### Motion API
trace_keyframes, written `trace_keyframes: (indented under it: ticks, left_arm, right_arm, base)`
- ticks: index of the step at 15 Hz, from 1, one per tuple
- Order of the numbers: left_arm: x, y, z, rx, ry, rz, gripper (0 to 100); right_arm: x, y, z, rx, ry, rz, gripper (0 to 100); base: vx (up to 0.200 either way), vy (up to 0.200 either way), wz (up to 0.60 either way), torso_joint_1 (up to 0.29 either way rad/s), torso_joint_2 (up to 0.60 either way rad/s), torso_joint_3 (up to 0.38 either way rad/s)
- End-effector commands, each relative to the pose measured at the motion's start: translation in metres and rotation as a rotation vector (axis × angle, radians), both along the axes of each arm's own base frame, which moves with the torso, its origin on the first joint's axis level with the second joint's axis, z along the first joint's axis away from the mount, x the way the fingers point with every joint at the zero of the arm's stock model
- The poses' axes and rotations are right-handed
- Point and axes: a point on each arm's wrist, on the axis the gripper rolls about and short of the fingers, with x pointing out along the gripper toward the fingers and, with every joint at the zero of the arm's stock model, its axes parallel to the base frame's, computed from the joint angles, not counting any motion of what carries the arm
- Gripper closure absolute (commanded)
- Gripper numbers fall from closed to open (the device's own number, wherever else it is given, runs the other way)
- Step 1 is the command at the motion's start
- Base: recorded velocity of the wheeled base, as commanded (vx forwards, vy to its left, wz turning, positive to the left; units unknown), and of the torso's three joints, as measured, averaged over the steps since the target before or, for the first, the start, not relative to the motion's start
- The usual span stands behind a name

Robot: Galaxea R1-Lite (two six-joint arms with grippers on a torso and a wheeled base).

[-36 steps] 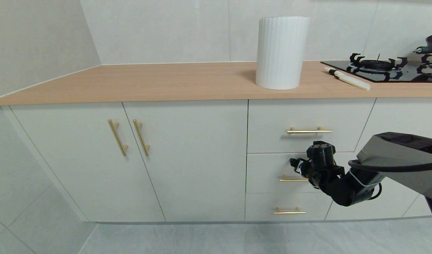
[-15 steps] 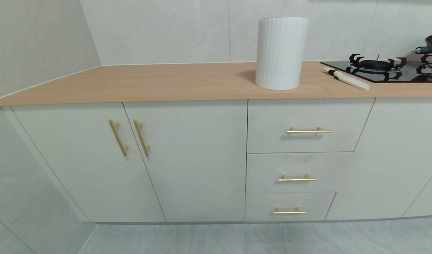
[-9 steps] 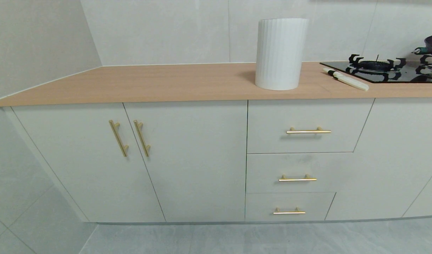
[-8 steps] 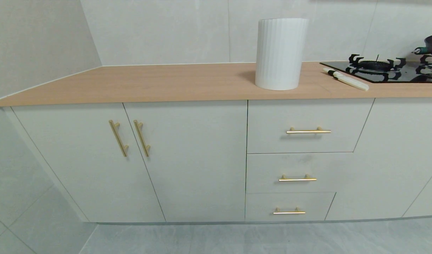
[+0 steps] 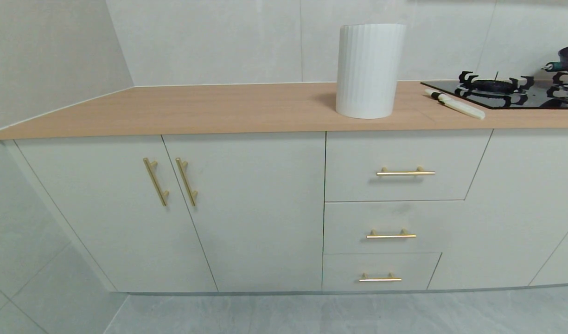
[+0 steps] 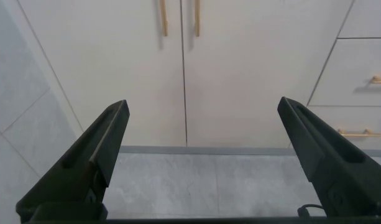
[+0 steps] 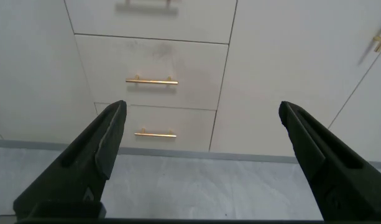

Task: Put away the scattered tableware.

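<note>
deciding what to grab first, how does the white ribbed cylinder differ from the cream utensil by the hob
The white ribbed cylinder stands upright; the cream utensil lies flat. The cylinder is tall and broad, the utensil slim and low. The cylinder is plain white, while the utensil has a dark band near one end. Both rest on the wooden counter, the utensil beside the hob.

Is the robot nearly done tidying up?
Not really. Done: nothing I can see; the drawers are all shut. In hand: nothing; the left gripper and right gripper are open and empty, facing the cabinets. Left: the knife lies on the counter beside the stove, waiting to be put away.
</note>
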Motion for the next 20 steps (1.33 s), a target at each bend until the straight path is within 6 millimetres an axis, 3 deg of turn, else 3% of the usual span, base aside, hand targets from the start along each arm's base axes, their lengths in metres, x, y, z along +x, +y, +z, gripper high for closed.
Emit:
trace_keyframes:
  ticks: [1, 12, 20]
  left_arm:
    - [0.0, 0.0, 0.0001, -0.001, 0.0, 0.001, 0]
    - [0.0, 0.0, -0.0001, 0.001, 0.001, -0.001, 0]
    - [0.0, 0.0, 0.0001, 0.001, 0.0, -0.001, 0]
  right_arm:
    - [0.0003, 0.0, -0.0003, -0.001, 0.003, 0.002, 0]
    - [0.0003, 0.0, -0.0003, -0.003, 0.003, 0.002, 0]
    - [0.0003, 0.0, -0.0003, -0.001, 0.003, 0.002, 0]
  base:
    - [0.0, 0.0, 0.0, 0.0, 0.0, 0.0]
    - [0.0, 0.0, 0.0, 0.0, 0.0, 0.0]
    - [0.2, 0.0, 0.0, 0.002, 0.0, 0.002]
